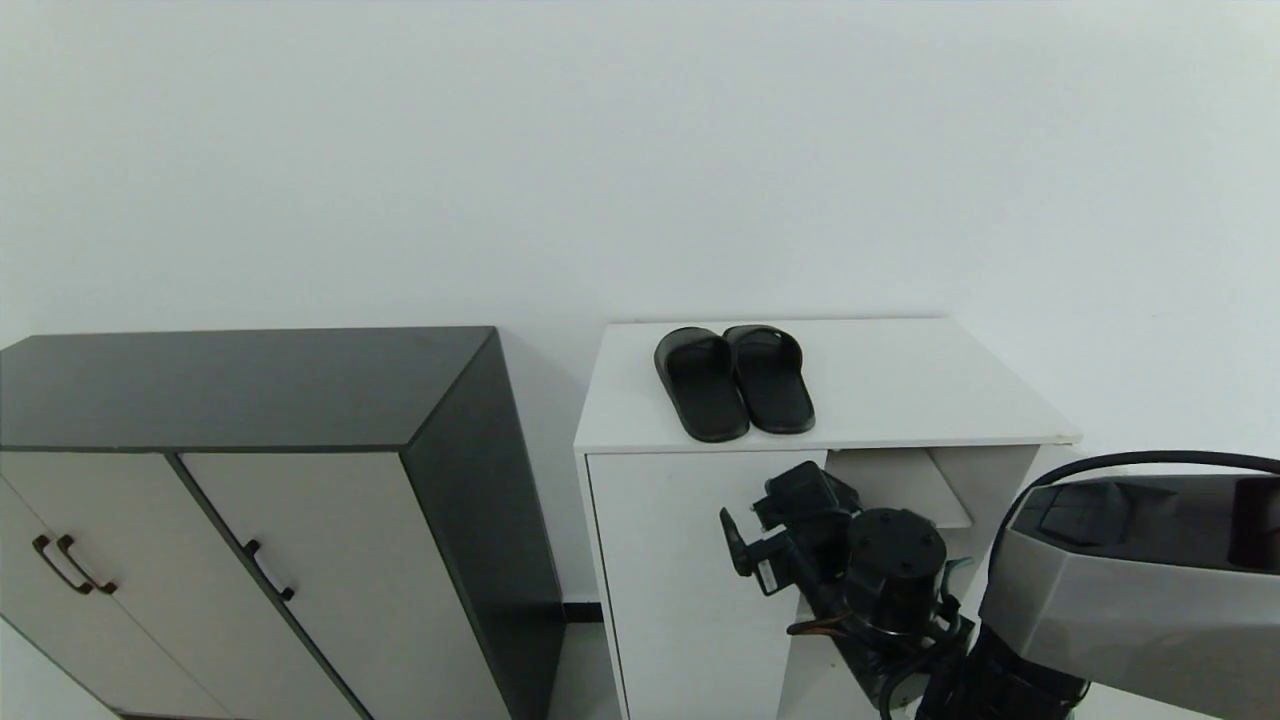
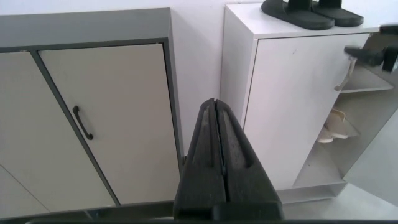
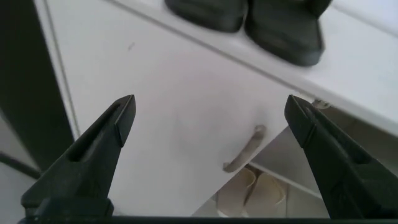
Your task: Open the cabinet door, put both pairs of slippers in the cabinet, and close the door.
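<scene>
A white wooden cabinet [image 1: 700, 560] is standing against the wall. Its right half is showing open shelves, while a white door [image 1: 690, 570] is covering its left half. A pair of black rubber slide slippers [image 1: 735, 382] is lying side by side on the cabinet's top, toward its left end. Inside, a pair of cream slippers [image 3: 255, 190] is resting on a lower shelf, just past the door's free edge. An upper shelf [image 1: 905, 490] is sitting just under the cabinet's top.

I am holding my right gripper [image 3: 209, 112] in front of the cabinet, below its top. Its two black fingers are spread wide apart and facing the door. The door's curved metal handle [image 3: 242, 152] is hanging near them, ungripped.

I am keeping my left gripper [image 2: 215, 109] back from the white cabinet, its fingers pressed together on nothing. It is pointing at the gap between the white cabinet and a dark-topped cabinet with beige doors [image 1: 250, 390], which is standing just to the white cabinet's left.
</scene>
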Robot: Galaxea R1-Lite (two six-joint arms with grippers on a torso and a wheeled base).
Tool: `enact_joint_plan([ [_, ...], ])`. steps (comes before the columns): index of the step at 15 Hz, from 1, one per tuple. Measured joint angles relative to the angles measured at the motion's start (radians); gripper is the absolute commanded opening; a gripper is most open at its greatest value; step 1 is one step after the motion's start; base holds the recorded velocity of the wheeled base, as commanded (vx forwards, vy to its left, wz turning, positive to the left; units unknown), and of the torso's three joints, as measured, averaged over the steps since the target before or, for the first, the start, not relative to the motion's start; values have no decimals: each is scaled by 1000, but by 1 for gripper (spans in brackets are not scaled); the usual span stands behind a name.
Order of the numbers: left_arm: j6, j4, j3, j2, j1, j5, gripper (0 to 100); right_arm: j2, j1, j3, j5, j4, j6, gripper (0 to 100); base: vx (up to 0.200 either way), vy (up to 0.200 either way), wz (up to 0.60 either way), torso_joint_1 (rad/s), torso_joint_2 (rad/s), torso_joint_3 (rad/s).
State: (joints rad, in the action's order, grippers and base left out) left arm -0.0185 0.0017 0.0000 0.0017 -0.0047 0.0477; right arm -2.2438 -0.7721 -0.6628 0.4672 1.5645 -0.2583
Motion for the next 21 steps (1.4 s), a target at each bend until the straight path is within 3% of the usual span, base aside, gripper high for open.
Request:
enact_joint_plan([
  [3,-2,0,0,0,0,0,0,68,3,-70,44,-178,19,100,0,0,0,0,0,0],
  [5,-3,0,0,0,0,0,0,136,4,-141,55,-372,82,100,0,0,0,0,0,0],
  [11,-4,0,0,0,0,0,0,265,1,-419,70,-993,467,100,0,0,0,0,0,0],
  [17,-5,0,0,0,0,0,0,252,3,-474,90,-1007,486,100,200,0,0,5,-2,4],
  [21,-4,0,0,0,0,0,0,193,14,-491,86,-931,445,100,200,0,0,6,0,-2],
])
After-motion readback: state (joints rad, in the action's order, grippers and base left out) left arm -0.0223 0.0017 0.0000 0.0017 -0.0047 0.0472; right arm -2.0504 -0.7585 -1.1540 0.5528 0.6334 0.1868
